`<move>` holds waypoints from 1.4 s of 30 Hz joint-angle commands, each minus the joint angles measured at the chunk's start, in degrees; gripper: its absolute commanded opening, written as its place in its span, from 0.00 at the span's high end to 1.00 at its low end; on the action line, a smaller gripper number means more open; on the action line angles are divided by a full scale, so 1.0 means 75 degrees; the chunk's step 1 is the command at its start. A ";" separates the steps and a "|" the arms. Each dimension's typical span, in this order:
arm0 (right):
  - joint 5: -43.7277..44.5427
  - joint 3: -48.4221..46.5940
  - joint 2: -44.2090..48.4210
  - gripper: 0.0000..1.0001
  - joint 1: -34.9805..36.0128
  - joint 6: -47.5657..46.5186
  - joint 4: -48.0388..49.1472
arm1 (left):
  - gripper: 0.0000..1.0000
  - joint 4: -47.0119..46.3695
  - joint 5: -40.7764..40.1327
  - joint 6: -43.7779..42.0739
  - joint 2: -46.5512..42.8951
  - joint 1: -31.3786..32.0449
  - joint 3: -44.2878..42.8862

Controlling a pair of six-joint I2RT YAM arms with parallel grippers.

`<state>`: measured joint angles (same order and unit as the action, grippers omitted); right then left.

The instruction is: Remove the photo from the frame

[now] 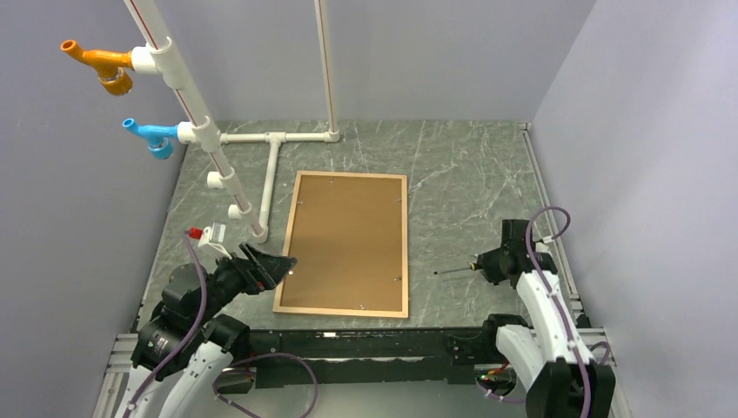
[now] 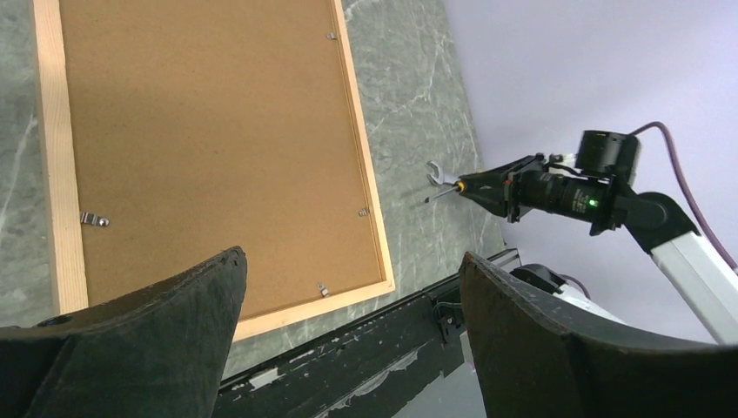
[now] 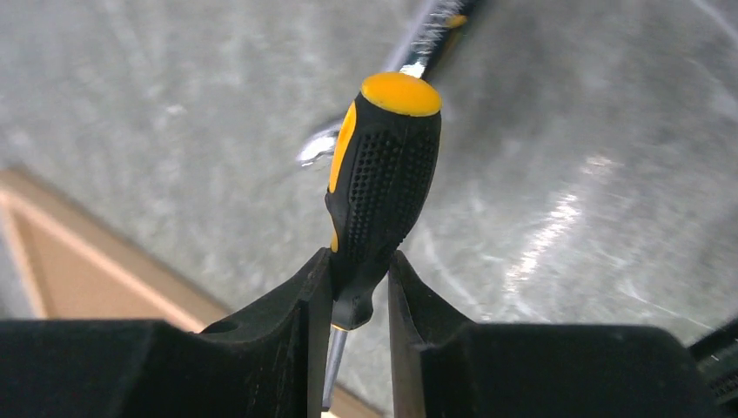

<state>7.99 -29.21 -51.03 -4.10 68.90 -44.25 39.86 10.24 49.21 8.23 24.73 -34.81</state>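
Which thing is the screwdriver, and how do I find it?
Start at the big light-wood frame lying flat in the middle of the table. Off its right side, the right gripper pinches the screwdriver by its handle. It is the one with a black dotted handle and yellow cap, not the silver wrench with a black and yellow handle lying on the table near it.

The top camera looks down over the whole table (image 1: pixel 470 174) from behind. The left wrist camera shares its frame (image 2: pixel 364 174) and right arm (image 2: pixel 687 252); the right wrist camera sits close on a screwdriver (image 3: pixel 383 183).
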 commanded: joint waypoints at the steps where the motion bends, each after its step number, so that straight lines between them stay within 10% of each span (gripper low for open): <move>1: -0.0814 -0.0015 0.1012 1.00 0.0089 -0.0936 0.1125 | 0.06 -0.0345 0.0102 0.0057 0.0083 0.0027 0.0071; 13: -0.3724 -0.1433 -0.0698 1.00 0.3163 -0.3317 0.5035 | 0.06 -0.0922 0.0373 0.0218 0.0552 0.0022 0.0409; 25: -0.3561 -0.2750 -0.3257 1.00 0.7404 -0.3338 0.7698 | 0.07 -0.2062 0.1140 0.0862 0.0458 0.0025 0.1847; 34: -0.3223 -0.3365 -0.4400 1.00 0.8419 -0.2843 0.8401 | 0.12 -0.4429 0.2122 0.1519 0.0793 0.0030 0.3060; 38: -0.2943 -0.3731 -0.4497 1.00 0.8454 -0.2913 0.8014 | 0.18 -0.7658 0.2750 0.3123 0.0832 0.0154 0.4558; 42: -0.2900 -0.3794 -0.4599 1.00 0.8480 -0.2762 0.8134 | 0.18 -0.6647 0.2417 0.2404 0.0697 0.0281 0.4341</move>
<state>-14.04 -54.06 -85.71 58.81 46.24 10.79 -4.58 28.03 67.77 13.74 25.87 -0.60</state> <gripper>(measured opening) 0.278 0.820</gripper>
